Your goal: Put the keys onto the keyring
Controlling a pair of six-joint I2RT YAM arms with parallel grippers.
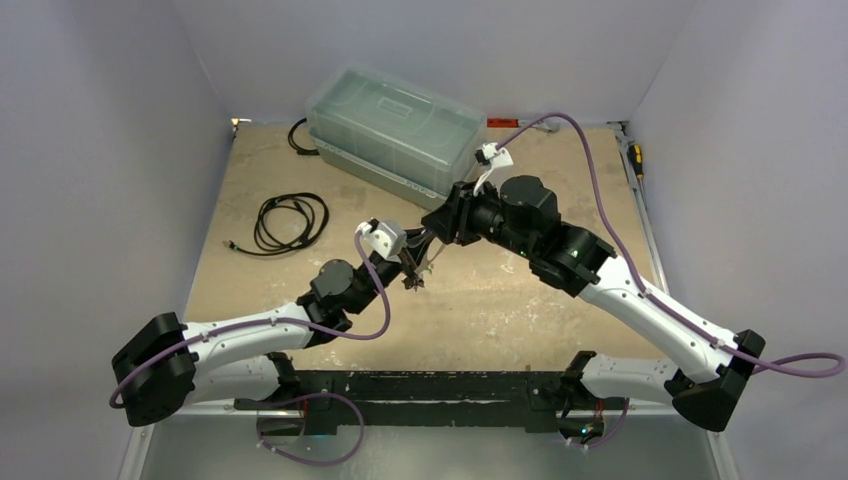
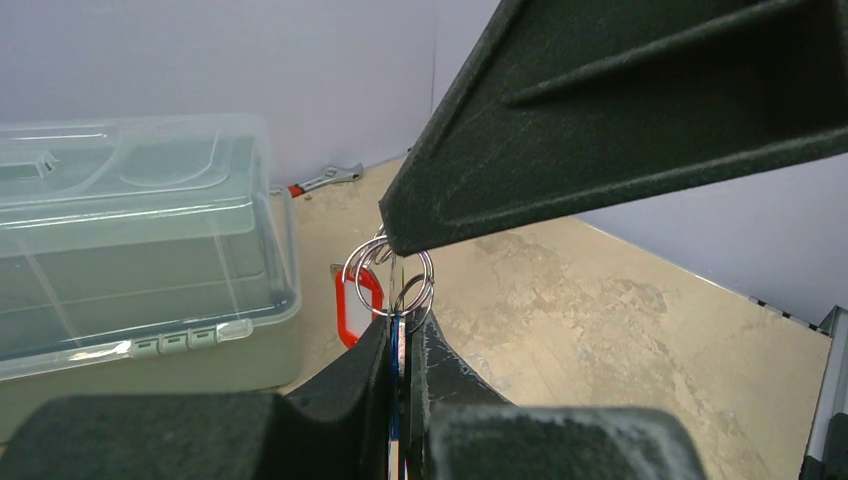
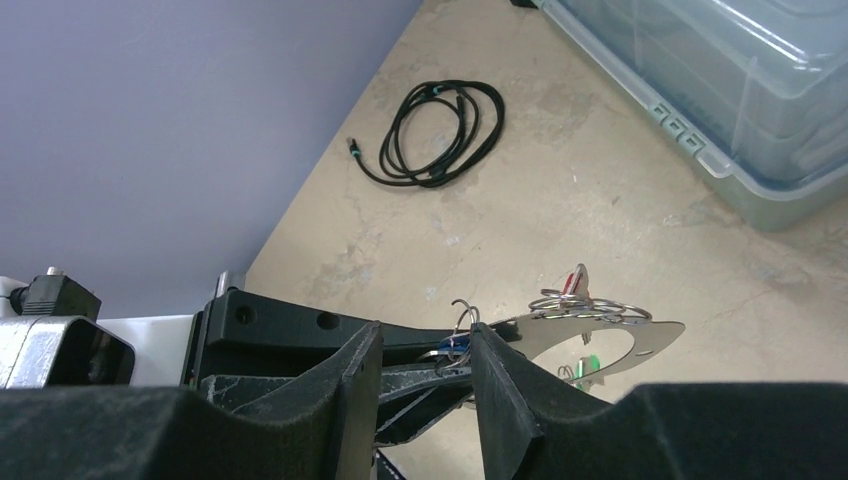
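- L gripper (image 2: 400,335) pinched tight on flat keyring (image 2: 397,348), prob. by its rim.
- R gripper (image 3: 425,350): fingers half apart; can't tell if gripping.
- Flat keyring (image 3: 600,338) sits just beyond R fingertips, mid-air.
- This keyring looks stiff, thin, slick; keys light, dangly. Pinch flat faces nr rim.

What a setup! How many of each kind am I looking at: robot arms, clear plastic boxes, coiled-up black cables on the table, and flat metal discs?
Robot arms: 2, left and right
Clear plastic boxes: 1
Coiled black cables: 1
Flat metal discs: 1
Total: 5
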